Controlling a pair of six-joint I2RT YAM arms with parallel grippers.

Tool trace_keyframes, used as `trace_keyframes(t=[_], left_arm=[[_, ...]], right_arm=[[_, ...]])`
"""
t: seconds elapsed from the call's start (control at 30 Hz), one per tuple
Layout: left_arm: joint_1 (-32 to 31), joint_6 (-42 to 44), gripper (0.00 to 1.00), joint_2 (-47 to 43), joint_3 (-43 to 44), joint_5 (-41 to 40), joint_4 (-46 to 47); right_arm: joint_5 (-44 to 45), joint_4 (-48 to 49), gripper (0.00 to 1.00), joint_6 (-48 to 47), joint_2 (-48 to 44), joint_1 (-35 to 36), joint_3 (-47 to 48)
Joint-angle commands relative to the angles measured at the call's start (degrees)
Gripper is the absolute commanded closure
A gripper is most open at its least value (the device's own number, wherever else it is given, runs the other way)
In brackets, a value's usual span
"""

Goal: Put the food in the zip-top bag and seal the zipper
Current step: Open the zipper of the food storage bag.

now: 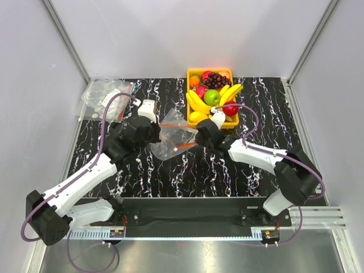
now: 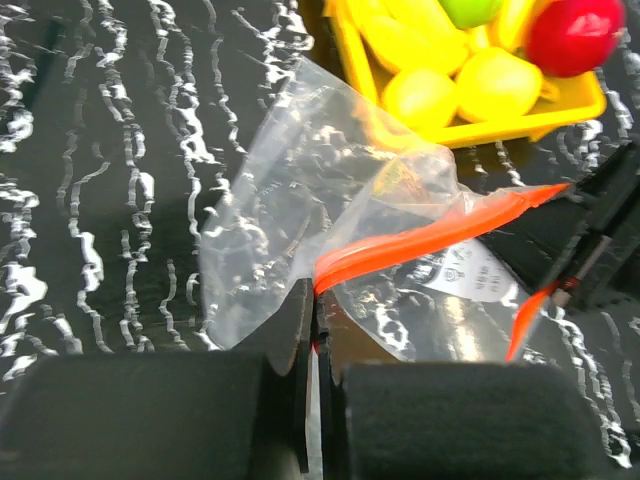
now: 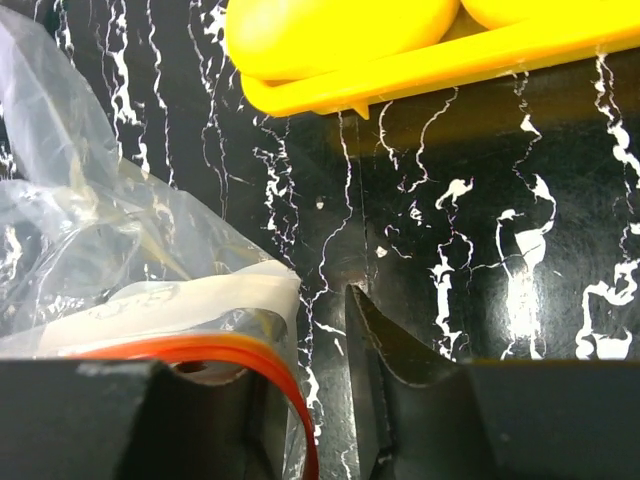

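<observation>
Black, white-veined tabletop (image 1: pixel 182 170) under plain white walls. Zip-top bag (image 1: pixel 170 139) mid-tabletop, just beside yellow tray (image 1: pixel 209 71) of fruit. Left gripper (image 2: pixel 315 320) clenched on one end of red-orange zipper (image 2: pixel 430 240). Right gripper (image 3: pixel 320 400) at the other end, jaws partly apart, strip lying between them.

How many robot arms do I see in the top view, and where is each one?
2. The left arm reaches from the lower left to the zip-top bag; the right arm reaches from the lower right to the bag's other end. None seems hidden.
</observation>
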Motion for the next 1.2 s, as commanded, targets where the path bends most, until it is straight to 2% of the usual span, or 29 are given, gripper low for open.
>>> trace_keyframes(t=[0.0, 0.1, 0.2, 0.23, 0.27, 0.37, 0.57, 0.63, 0.7, 1.0, 1.13, 1.17], left_arm=[[0.39, 2.52, 1.00, 1.49, 3.65, -4.57, -1.20], [0.31, 2.69, 1.00, 3.16, 3.83, 0.44, -0.42], [0.22, 2.61, 0.88, 3.08, 3.21, 5.27, 1.25], [0.31, 2.69, 0.79, 2.91, 2.86, 6.34, 1.69], [0.22, 2.69, 0.50, 2.21, 2.77, 7.31, 2.39], [-0.04, 1.64, 0.25, 1.85, 3.47, 8.37, 1.09], [-2.76, 1.90, 0.15, 2.11, 7.42, 8.29, -2.69], [-5.04, 1.99, 0.08, 2.46, 8.83, 4.70, -4.36], [-6.45, 2.25, 0.01, 3.25, 10.50, 0.32, -6.47], [-7.78, 2.78, 0.02, 10.55, 15.08, -10.59, -14.03], [-7.78, 1.73, 0.17, 11.69, 13.41, -12.81, -12.46], [-7.60, 1.64, 0.25, 11.78, 12.80, -12.81, -12.02]], right_arm=[[-0.73, 1.10, 0.68, -3.29, -0.70, 0.14, 0.50], [-3.74, 2.43, 0.70, -4.88, -0.09, 0.14, 1.72], [-4.63, 2.08, 0.78, -5.68, 0.53, 0.31, 3.30], [-4.63, 2.08, 0.79, -5.86, 0.62, 0.40, 3.57], [-4.45, 1.21, 0.79, -5.95, 0.97, 0.49, 4.53], [-3.49, -0.03, 0.80, -5.86, 1.06, 0.84, 5.68], [-1.99, -3.10, 0.84, -5.68, 1.41, 1.28, 8.31], [-1.55, -4.25, 0.89, -5.77, 1.67, 1.36, 9.02], [-0.85, -4.60, 0.89, -5.95, 1.59, 1.80, 9.28], [0.03, -4.78, 0.90, -5.33, 0.88, 2.68, 9.64], [0.03, -4.60, 0.90, -4.98, 0.71, 2.69, 9.37], [0.03, -4.52, 0.90, -4.89, 0.62, 2.68, 9.20]])
